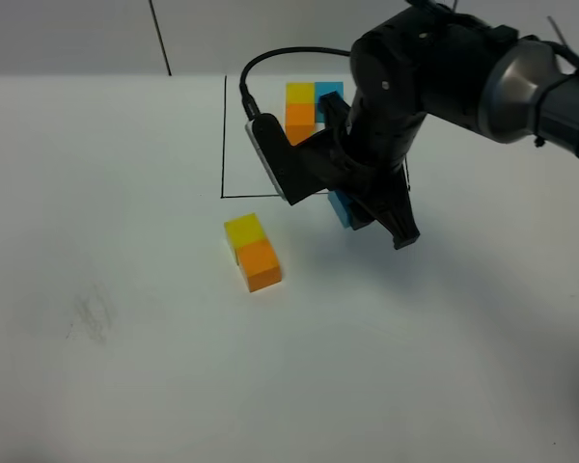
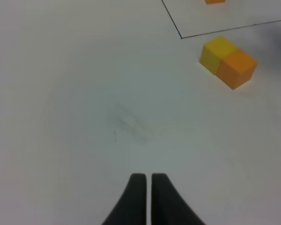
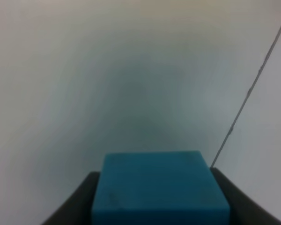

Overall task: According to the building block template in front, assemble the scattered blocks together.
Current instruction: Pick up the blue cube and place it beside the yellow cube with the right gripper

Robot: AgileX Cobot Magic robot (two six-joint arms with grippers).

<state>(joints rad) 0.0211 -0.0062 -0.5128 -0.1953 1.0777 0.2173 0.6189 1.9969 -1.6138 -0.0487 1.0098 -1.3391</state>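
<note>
The template (image 1: pixel 307 106), a yellow, blue and orange L, sits at the far side inside a black drawn rectangle (image 1: pixel 222 145), partly hidden by my right arm. A loose yellow cube (image 1: pixel 243 231) and a loose orange cube (image 1: pixel 261 264) lie touching on the table in front of the rectangle; they also show in the left wrist view (image 2: pixel 218 53) (image 2: pixel 237 68). My right gripper (image 1: pixel 359 214) is shut on the light blue cube (image 1: pixel 344 206) (image 3: pixel 159 192), held just above the table to the right of the pair. My left gripper (image 2: pixel 146 180) is shut and empty, well short of the cubes.
The white table (image 1: pixel 125 318) carries a faint grey smudge (image 1: pixel 89 313) at the left. A black line (image 1: pixel 159 39) runs up the far side. The right arm's cable (image 1: pixel 270 60) loops over the rectangle.
</note>
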